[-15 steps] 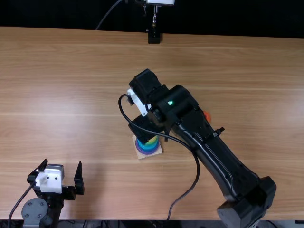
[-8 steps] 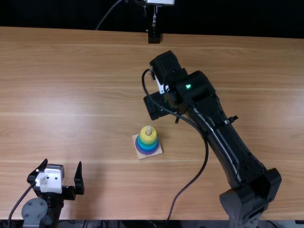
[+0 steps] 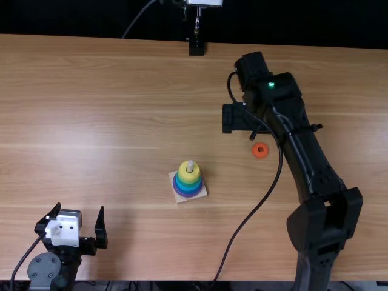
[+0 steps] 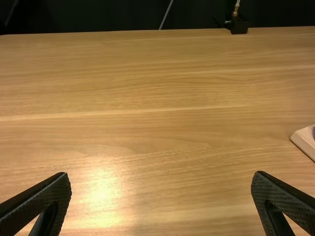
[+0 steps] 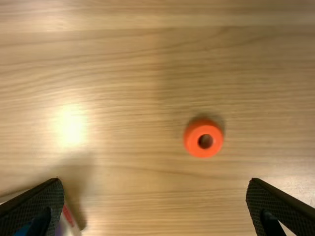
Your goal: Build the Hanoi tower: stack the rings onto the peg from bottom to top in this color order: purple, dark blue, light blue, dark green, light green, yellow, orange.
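Orange ring (image 5: 194,138) lay flat on bench (image 3: 91,151), well apart from stack, hole up, near right arm (image 3: 303,157). Right hand (image 5: 156,180) was wide open, nothing held; left hand (image 4: 162,173) also wide open and empty, parked off to its side. Yellow ring (image 3: 189,176) sat on top of stack, peg (image 3: 190,165) tip poking out above, so orange looked like the last one. Step in hand, as judged: pick orange. Best way was to centre the ring between both fingers before dropping, since it sat off the midline in the wrist view, then go straight down, low but clear of bench, and close evenly on the outer wall. Small ring, likely to skid or tip if one finger touched first. Level grip mattered too, as the hole then had to meet the peg squarely
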Available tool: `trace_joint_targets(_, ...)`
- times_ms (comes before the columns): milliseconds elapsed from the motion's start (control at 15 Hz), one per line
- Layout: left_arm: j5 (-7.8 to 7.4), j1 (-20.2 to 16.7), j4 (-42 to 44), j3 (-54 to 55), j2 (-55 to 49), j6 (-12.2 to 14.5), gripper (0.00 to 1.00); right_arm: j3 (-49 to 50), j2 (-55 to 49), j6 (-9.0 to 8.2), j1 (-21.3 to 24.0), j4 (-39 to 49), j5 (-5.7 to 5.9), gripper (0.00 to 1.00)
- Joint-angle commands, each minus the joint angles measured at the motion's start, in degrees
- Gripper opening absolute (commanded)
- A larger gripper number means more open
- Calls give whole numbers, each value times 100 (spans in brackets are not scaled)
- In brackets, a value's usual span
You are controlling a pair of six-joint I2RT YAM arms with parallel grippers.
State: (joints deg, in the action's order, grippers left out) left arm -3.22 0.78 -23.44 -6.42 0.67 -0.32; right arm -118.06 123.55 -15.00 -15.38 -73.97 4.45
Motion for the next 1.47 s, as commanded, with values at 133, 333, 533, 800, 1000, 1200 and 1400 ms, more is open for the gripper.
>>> trace_joint_targets(133,-36,45,-440,642,-67,-32,100,451,126,56,404,-118,-540,100)
trace_joint_targets(333,-26,45,-440,642,-67,-42,100,1048,152,868,474,-108,-529,100)
trace_joint_targets(533,-26,45,-440,642,-67,-32,100,1391,170,973,615,19,-550,100)
trace_joint_targets(800,-26,45,-440,642,-67,-32,100,1400,433,952,650,504,-540,100)
trace_joint_targets(1000,-36,45,-440,642,-67,-32,100,1400,583,889,703,589,-540,100)
trace_joint_targets(1200,-36,45,-440,642,-67,-32,100,1409,636,889,720,589,-540,100)
trace_joint_targets(1400,-36,45,-440,642,-67,-32,100,1417,662,889,773,589,-540,100)
